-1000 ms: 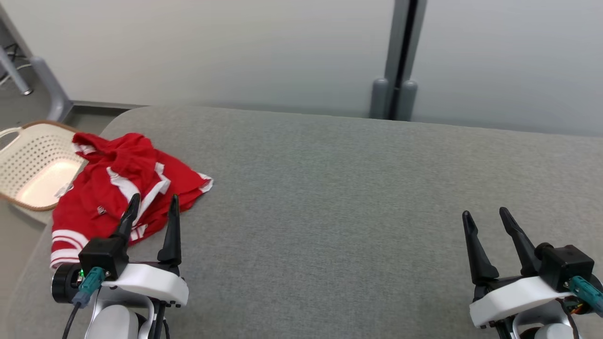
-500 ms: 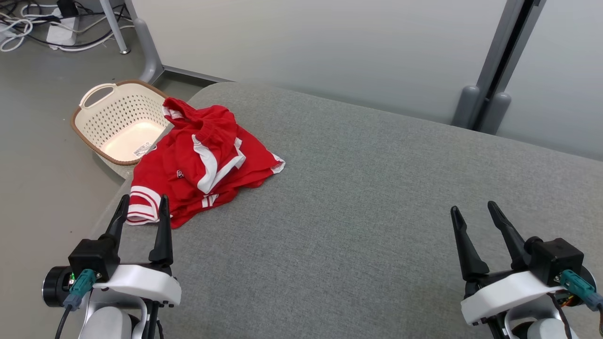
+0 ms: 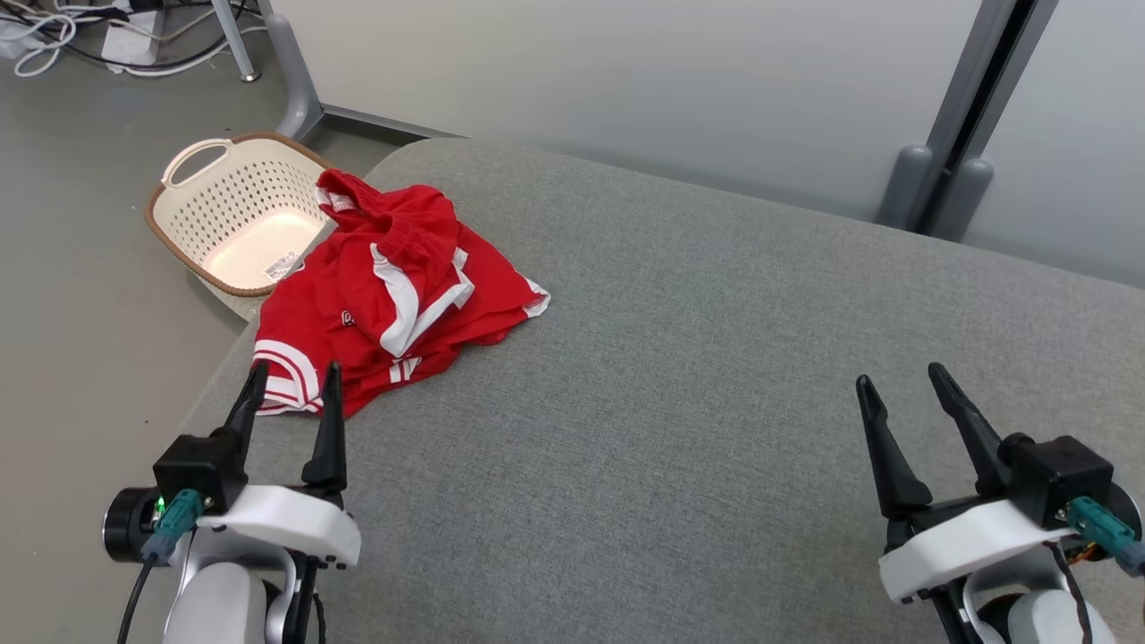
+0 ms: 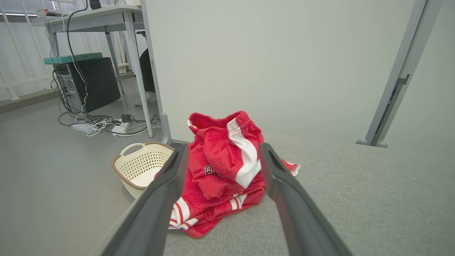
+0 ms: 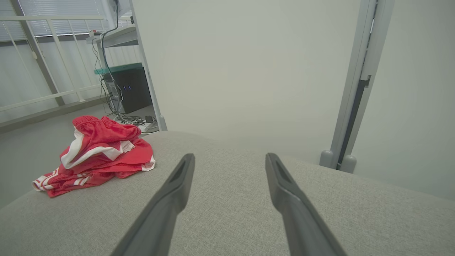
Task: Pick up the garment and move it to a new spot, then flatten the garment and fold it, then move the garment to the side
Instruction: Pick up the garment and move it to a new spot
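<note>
Grey counter (image 3: 698,376), red garment (image 3: 394,286) crumpled at its corner beside a basket (image 3: 192,192); left tool (image 3: 296,367) and right tool (image 3: 900,374) gape wide, empty

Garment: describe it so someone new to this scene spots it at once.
Take the wide grey fabric-covered surface; at its far left corner, beside the cream perforated plastic basket on the floor, lies a crumpled cloth garment, just ahead of the left gripper. Its bright red with white stripes sets it apart from the pale basket and grey fabric.
</note>
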Controlling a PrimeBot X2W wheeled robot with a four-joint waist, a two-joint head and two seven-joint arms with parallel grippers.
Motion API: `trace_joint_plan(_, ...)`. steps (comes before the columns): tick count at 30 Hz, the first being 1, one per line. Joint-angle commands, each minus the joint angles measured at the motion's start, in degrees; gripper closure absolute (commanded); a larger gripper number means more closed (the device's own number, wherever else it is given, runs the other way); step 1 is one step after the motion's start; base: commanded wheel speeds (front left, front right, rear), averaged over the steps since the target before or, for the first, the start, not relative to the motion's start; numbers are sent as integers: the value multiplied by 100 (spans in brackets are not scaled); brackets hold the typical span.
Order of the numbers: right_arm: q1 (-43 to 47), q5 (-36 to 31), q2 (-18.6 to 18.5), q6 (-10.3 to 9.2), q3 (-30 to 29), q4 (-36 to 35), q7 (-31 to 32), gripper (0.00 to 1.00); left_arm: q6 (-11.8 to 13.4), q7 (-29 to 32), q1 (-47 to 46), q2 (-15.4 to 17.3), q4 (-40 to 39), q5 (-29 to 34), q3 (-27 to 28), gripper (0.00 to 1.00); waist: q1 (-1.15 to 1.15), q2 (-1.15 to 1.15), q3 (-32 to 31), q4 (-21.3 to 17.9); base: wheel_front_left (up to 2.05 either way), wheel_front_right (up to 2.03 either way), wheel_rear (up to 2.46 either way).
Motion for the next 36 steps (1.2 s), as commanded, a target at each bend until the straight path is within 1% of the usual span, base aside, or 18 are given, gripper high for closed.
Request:
trace_joint_plan(1,-122,-35,-75,0,8,-92,42,0,-23,-11,-254,12,126,-55,-65,0,0,0,140,-38,0,0,0)
trace_joint_plan(7,-406,-133,-246,0,88,-417,248,0,-41,-8,-1019,5,838,-179,-330,0,0,0,759,-254,0,0,0)
trace_joint_plan(11,-620,-154,-361,0,104,-632,375,0,-44,13,-1741,5,1617,-329,-340,0,0,0,1245,-467,0,0,0)
trace_joint_plan(14,-737,-196,-456,0,9,-776,437,0,-37,27,-2342,13,2256,-436,-297,0,0,0,1585,-539,0,0,0)
trace_joint_plan(18,-844,-204,-532,0,-37,-902,487,0,90,47,-2940,106,3092,-499,-209,0,0,0,1901,-636,0,0,0)
trace_joint_plan(21,-902,-217,-562,0,-51,-950,481,0,188,35,-3304,194,3580,-613,-81,0,0,0,2029,-698,0,0,0)
trace_joint_plan(22,-923,-222,-571,0,-64,-952,468,0,231,23,-3378,234,3687,-629,-48,44,0,0,2049,-716,0,0,0)
trace_joint_plan(23,-939,-219,-568,0,-83,-955,454,0,269,11,-3442,268,3756,-648,-15,93,0,0,2064,-730,0,0,0)
trace_joint_plan(24,-946,-212,-562,0,-99,-954,438,0,275,4,-3475,294,3812,-663,8,100,0,0,2068,-740,0,0,0)
trace_joint_plan(26,-958,-203,-554,0,-131,-932,432,0,265,-9,-3515,349,3865,-730,87,100,0,0,2062,-763,0,0,0)
trace_joint_plan(28,-976,-223,-535,0,-173,-922,382,0,308,-12,-3480,439,3637,-769,198,100,0,0,2031,-795,0,0,0)
trace_joint_plan(31,-967,-225,-506,0,-238,-878,313,0,347,-5,-3189,489,3119,-764,378,100,0,0,1936,-850,0,0,0)
trace_joint_plan(36,-857,-163,-407,0,-299,-759,183,0,366,-9,-2651,540,2027,-619,619,100,0,0,1630,-1027,0,0,0)
